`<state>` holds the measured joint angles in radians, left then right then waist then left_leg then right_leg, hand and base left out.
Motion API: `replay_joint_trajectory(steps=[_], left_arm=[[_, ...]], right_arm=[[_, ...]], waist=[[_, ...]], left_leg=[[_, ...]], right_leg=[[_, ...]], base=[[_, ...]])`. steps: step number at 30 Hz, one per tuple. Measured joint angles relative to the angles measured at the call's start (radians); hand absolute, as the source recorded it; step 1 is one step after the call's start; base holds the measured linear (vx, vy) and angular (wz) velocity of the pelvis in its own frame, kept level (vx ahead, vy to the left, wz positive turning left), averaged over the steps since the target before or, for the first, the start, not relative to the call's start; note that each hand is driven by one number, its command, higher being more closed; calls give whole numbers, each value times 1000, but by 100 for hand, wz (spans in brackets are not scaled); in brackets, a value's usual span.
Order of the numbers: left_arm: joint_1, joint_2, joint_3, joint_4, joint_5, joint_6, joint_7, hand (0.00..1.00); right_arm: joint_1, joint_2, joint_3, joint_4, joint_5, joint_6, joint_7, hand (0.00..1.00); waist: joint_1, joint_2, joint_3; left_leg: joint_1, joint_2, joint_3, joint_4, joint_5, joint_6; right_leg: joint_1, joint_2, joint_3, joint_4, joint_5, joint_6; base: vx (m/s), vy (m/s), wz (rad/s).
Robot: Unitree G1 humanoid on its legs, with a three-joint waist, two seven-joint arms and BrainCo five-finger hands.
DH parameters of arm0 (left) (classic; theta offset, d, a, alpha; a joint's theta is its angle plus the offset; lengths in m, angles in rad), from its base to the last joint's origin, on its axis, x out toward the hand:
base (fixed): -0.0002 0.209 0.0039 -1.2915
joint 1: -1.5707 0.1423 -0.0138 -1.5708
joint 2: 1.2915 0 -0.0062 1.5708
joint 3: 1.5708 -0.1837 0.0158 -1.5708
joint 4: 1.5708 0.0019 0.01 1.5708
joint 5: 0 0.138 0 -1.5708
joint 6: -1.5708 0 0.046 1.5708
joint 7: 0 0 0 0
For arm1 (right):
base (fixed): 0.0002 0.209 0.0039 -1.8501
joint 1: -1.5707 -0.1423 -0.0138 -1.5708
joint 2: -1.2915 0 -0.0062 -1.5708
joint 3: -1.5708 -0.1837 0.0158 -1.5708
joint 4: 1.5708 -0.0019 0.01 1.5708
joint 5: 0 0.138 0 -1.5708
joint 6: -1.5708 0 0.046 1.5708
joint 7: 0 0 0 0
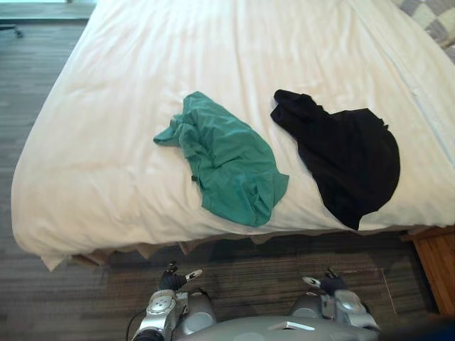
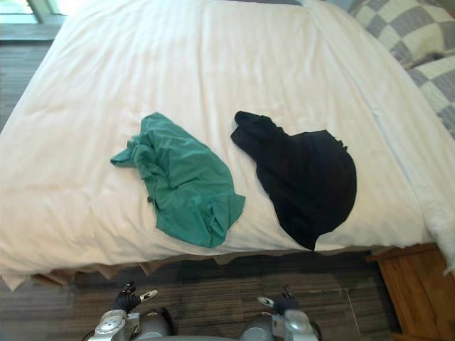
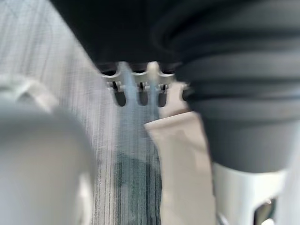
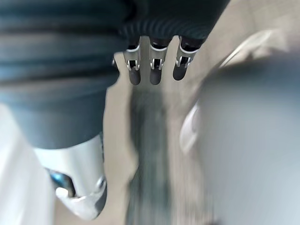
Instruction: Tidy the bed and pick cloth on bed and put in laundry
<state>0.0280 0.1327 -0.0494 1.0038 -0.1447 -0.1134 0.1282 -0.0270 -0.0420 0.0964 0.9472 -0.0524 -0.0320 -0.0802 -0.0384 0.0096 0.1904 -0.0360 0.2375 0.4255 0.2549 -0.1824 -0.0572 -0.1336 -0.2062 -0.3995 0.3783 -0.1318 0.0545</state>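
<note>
A crumpled green cloth (image 1: 224,160) lies on the white bed (image 1: 114,142) near its front edge, left of centre. A black cloth (image 1: 345,156) lies to its right, reaching down to the bed's edge. My left hand (image 1: 178,278) hangs low by the floor below the bed's front edge, well short of the green cloth; in the left wrist view its fingers (image 3: 138,86) point straight down and hold nothing. My right hand (image 1: 320,283) hangs likewise at the lower right, its fingers (image 4: 154,70) straight and empty.
Chequered pillows (image 2: 405,32) lie at the bed's far right corner. A wooden piece of furniture (image 1: 437,266) stands at the bed's front right corner. Dark wood floor (image 1: 28,85) runs along the bed's left side and in front of it.
</note>
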Motion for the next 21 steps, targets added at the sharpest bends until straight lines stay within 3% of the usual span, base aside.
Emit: replay_joint_trajectory(steps=[2, 3, 4, 6, 10, 12, 21], left_arm=[[-28, -19, -30, 0, 3, 2, -1, 0], [-46, -41, -29, 2, 8, 5, -4, 0], [-47, -61, -29, -1, 11, 7, -7, 0], [-37, -83, -29, 1, 17, 16, -12, 0], [-25, -86, -27, 1, 19, 20, -11, 0], [-23, -88, -16, 1, 17, 21, -11, 0], [15, -91, 203, 40, 12, 40, 3, 0]], right_arm=[[3, 29, 30, -28, -11, -15, 4, 0], [0, 34, 33, -24, -11, -19, 7, 0], [3, 35, 35, -15, -11, -19, 8, 0], [-4, 35, 42, -11, -12, -20, 7, 0], [-6, 39, 30, 24, -12, -18, 4, 0], [-6, 37, 13, 36, -11, -17, -5, 0], [11, 37, -291, 83, 92, -14, -45, 0]], waist=[[-5, 5, 5], [-4, 11, 18], [-3, 28, 27], [-5, 33, 28], [0, 0, 18], [-1, 0, 17], [1, 1, 8]], left_leg=[[39, -52, 1, -72, 29, 4], [70, -75, 3, -101, 35, 3], [84, -82, 5, -115, 49, -1], [112, -91, 4, -143, 64, -8], [143, -100, 6, -197, 104, -26], [153, -99, 8, -219, 107, -32], [181, -122, 10, -222, 111, -30]], right_leg=[[21, 95, 102, -88, -41, -14], [62, 100, 112, -133, -42, -41], [72, 96, 122, -136, -32, -41], [89, 96, 130, -145, -34, -40], [110, 106, 139, -181, -32, -40], [123, 117, 142, -214, -15, -38], [229, 118, 148, -398, 87, -17]], base=[[95, 85, 8], [95, 71, 8], [81, 57, -6], [77, 12, -5], [47, -42, -4], [22, -11, -9], [-12, 27, -3]])
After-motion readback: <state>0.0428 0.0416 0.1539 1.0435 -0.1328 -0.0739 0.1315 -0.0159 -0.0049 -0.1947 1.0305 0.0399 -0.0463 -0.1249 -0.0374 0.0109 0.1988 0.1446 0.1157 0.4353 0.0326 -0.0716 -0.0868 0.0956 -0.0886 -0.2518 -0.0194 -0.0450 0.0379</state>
